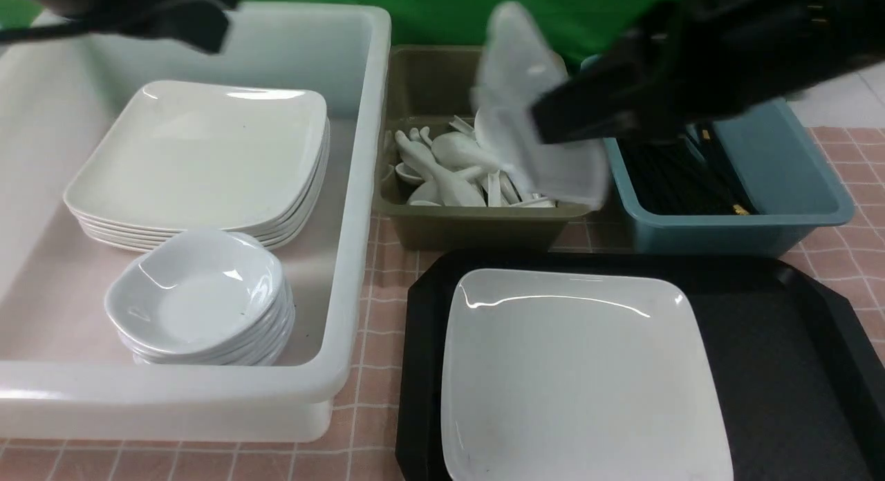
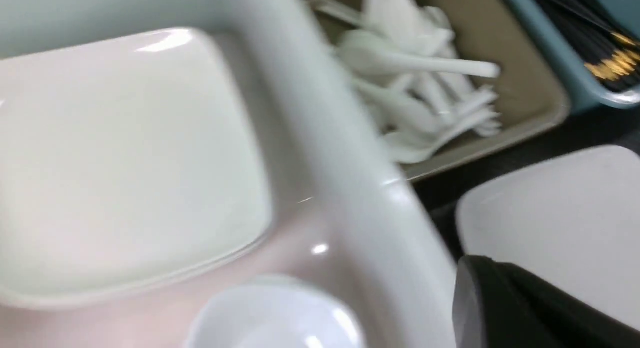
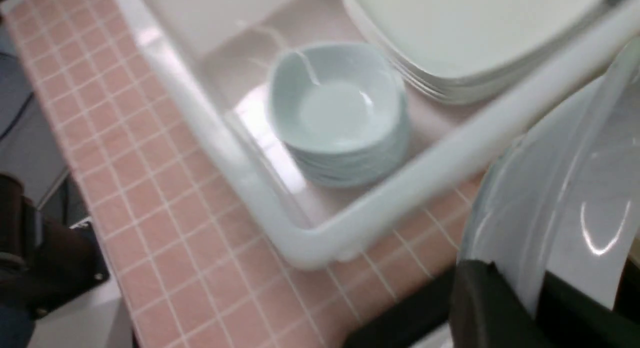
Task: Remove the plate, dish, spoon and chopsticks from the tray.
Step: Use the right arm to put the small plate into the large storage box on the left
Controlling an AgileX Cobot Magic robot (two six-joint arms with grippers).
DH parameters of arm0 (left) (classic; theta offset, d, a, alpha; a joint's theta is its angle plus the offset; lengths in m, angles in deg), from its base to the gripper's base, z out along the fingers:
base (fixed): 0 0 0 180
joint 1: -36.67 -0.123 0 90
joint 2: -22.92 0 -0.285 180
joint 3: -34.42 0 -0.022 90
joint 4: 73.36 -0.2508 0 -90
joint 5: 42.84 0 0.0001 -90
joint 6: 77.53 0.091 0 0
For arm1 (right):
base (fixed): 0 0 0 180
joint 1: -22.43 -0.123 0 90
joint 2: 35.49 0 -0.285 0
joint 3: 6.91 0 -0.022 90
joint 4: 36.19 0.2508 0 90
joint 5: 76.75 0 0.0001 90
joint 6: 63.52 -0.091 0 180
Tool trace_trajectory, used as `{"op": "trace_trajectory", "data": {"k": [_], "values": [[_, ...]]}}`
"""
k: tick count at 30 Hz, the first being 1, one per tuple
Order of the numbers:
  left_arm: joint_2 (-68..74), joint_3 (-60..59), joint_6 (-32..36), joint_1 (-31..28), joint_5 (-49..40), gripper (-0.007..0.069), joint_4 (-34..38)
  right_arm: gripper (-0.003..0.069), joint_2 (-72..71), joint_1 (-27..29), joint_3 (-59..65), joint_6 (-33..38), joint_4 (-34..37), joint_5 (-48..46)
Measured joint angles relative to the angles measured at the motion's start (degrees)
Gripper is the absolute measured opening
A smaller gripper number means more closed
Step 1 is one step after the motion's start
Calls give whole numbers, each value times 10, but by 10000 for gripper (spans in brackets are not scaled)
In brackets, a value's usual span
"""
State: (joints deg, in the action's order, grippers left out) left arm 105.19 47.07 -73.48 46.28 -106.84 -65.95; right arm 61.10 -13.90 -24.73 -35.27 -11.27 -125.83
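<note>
The plate (image 1: 581,370) lies flat on the left half of the black tray (image 1: 781,343); it also shows in the left wrist view (image 2: 560,213). My right gripper (image 1: 546,125) holds the dish (image 1: 525,101) by its rim, tilted on edge in the air above the olive bin. In the right wrist view the dish (image 3: 565,208) stands between that gripper's (image 3: 520,288) fingers. My left gripper (image 1: 200,25) hangs shut and empty over the far left of the white bin, its tip (image 2: 480,283) dark in the left wrist view. No spoon or chopsticks show on the tray.
A large white bin (image 1: 359,211) on the left holds a stack of plates (image 1: 200,156) and a stack of dishes (image 1: 200,298). The olive bin (image 1: 477,225) holds several white spoons. The blue bin (image 1: 795,191) holds black chopsticks. A pink checked cloth (image 1: 380,308) covers the table.
</note>
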Motion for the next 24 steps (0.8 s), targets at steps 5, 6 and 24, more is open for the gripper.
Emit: {"op": "trace_trajectory", "data": {"k": [5,6,24], "values": [[-51,-1,-2,-94,-41,-2,0,79,154,-106,-114,11,-24,31],[-58,-3,-2,-107,-43,-2,0,79,180,-117,-139,11,-30,32],[-124,-85,22,-136,-58,-2,39,414,403,-161,-318,-24,-89,47]]}}
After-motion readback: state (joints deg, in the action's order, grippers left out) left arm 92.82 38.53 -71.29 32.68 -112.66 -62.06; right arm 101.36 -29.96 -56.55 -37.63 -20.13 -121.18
